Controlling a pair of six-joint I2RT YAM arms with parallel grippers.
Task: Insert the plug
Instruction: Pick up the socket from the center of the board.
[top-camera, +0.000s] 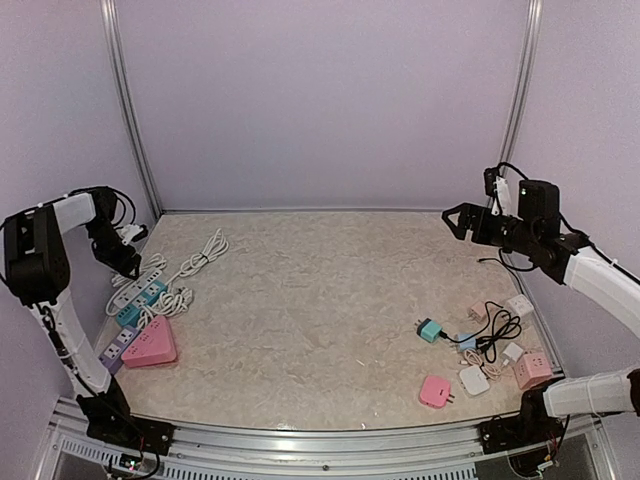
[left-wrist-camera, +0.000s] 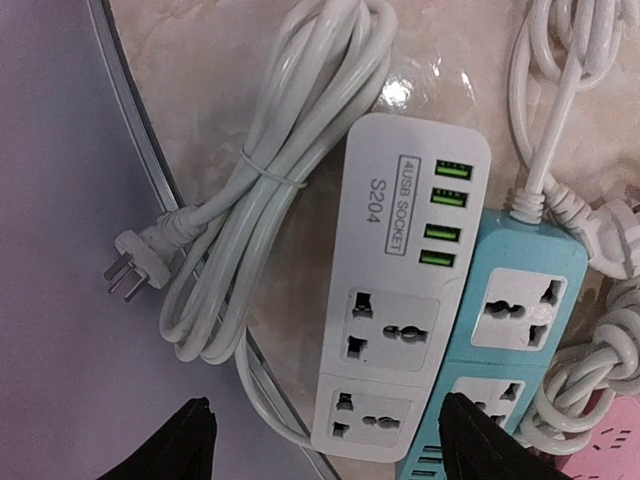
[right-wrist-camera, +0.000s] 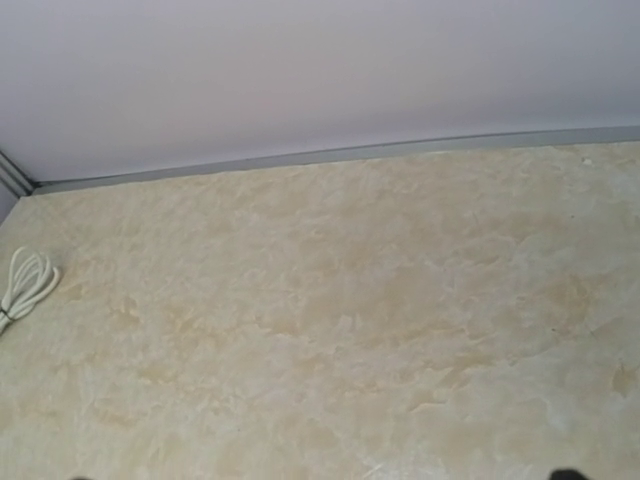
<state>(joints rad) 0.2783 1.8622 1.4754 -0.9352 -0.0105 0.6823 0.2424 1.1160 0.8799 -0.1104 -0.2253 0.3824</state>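
Left claw: the left gripper hangs over the socket strips at the left side of the table. Its two fingers are spread wide and pinch nothing.
Under the left claw: the white socket strip lies between the two fingers. I cannot tell if the fingers touch it.
White socket strip: it lies flat, with four green slots at one end and two big sockets at the other. All of them have nothing in them.
Blue socket strip: the blue socket strip lies right beside the white one, touching its side. One finger is in front of it.
White cord: a tied bundle of white cord lies on the other side of the white strip. The pronged plug at its end sticks out past the table edge.
Pink block: a pink socket block sits near the front left. A purple strip is just beside it.
Right claw: the right gripper is up in the air at the right side. It is spread open and holds nothing.
Plugs: a teal plug, a pink plug, a white plug and a pink cube lie on the table at the right, well apart from the strips.
Black wire: a black wire lies in loops among the plugs.
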